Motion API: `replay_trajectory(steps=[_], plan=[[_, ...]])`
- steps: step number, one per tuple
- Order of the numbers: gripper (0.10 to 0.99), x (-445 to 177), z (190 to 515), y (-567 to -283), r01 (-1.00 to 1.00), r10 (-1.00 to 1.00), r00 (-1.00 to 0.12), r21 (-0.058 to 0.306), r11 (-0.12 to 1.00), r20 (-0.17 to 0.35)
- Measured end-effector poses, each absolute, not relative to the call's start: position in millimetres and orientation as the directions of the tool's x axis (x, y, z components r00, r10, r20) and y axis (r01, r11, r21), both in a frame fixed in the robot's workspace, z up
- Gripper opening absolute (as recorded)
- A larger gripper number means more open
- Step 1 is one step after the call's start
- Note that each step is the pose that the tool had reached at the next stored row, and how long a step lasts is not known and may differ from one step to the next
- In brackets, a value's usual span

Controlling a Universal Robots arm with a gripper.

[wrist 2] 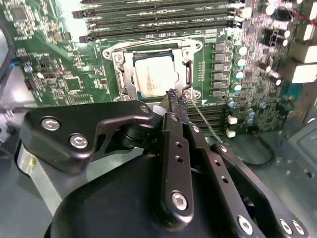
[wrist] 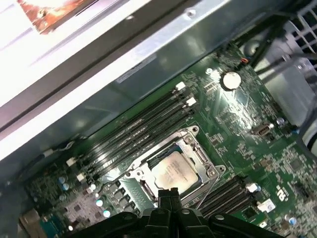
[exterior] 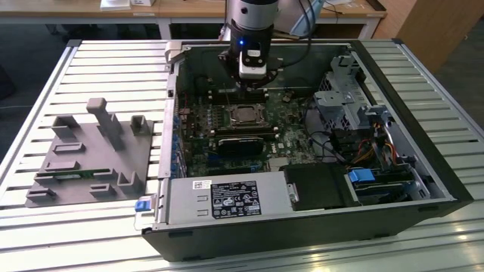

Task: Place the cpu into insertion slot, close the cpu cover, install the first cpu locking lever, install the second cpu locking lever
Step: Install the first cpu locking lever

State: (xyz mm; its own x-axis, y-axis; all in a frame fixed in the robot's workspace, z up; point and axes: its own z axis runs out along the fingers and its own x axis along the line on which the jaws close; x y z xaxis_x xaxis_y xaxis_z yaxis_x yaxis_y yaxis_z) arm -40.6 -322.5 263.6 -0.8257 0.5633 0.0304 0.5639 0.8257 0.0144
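The case (exterior: 302, 241) lies open on the slatted tabletop (exterior: 106, 62), with the arm reaching down over the board (exterior: 287, 141). The slot (exterior: 230, 116) already holds the cpu (wrist 2: 153, 74), and the cover (wrist 2: 127, 74) seems to lie flat around it.

The main risk, I judge, is at the thin lever (wrist 2: 203, 121). The claw (wrist 2: 173, 95) is closed, its fingers pressed together with nothing seen between them, and its tip sits just beside the slot's corner and that lever. If the tip slips off so slim a rod, it could strike the cpu or scrape nearby board parts. The lever could also spring back unlatched.

The exterior view places the claw (exterior: 253, 85) over the slot inside the case, and shows the lever thinly. The second wrist view shows the lever. The first wrist view shows the cpu (wrist: 173, 171) just beyond the claw (wrist: 168, 192).
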Motion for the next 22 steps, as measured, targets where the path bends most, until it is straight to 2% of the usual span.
replay_trajectory(steps=[22], plan=[[0.106, -40.7, 263.5, -322.3, 0.336, 0.336, -0.942, 0.017, 0.942, 0.022]])
